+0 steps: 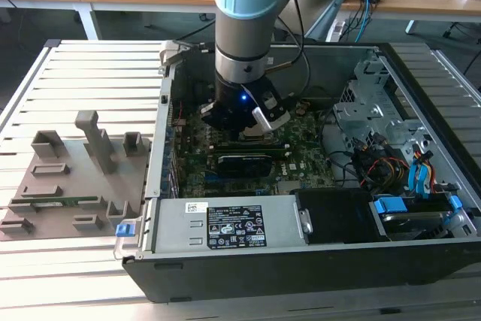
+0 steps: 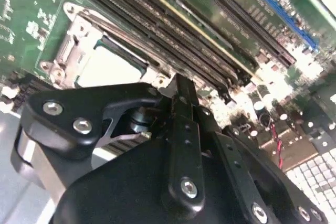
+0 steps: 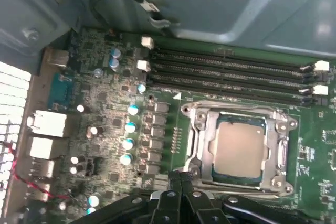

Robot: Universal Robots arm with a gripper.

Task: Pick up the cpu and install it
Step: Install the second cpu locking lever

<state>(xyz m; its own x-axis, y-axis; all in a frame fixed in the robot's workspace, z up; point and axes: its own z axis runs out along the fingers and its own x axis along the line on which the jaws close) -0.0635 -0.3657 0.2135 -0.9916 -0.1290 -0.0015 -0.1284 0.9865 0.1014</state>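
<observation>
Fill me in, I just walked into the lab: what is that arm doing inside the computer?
The arm's gripper is down inside the open computer case, just above the motherboard. In the first wrist view the cpu lies in its socket frame beside the memory slots, and the gripper hovers next to it. Whether the cpu is fully seated or locked down cannot be told.

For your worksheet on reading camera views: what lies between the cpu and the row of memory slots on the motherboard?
In the first wrist view, the socket's metal frame edge and a narrow strip of green board separate the cpu from the memory slots.
</observation>
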